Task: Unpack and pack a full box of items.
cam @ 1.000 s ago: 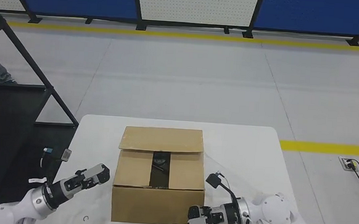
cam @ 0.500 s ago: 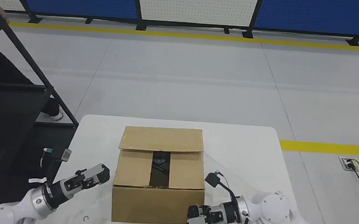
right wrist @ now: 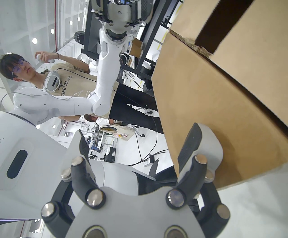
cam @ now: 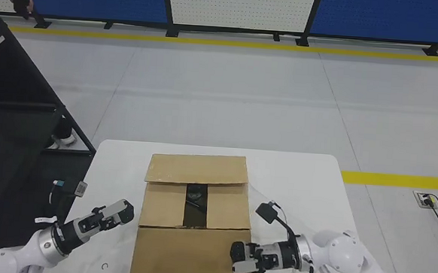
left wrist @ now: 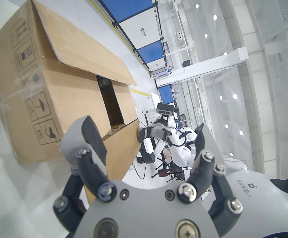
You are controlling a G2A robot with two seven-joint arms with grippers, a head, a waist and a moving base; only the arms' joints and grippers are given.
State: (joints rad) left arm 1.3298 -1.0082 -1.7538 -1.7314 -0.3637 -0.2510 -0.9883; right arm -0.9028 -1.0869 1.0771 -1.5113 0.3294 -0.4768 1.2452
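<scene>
A brown cardboard box stands in the middle of the white table. Its far flap lies folded back, and its near flap juts out level towards the table's front edge. Two inner flaps leave a dark slot where a dark item shows. My right gripper is open at the near flap's right edge. In the right wrist view one finger rests against the flap. My left gripper hangs open and holds nothing, just left of the box.
My left arm's wrist camera shows at the table's left edge. A black rack stands beyond that edge. Bare tabletop lies to the right of the box and behind it.
The near flap has swung up from the box's front face and now sticks out flat. My right gripper rose with it at the flap's right edge. The left arm kept still.
</scene>
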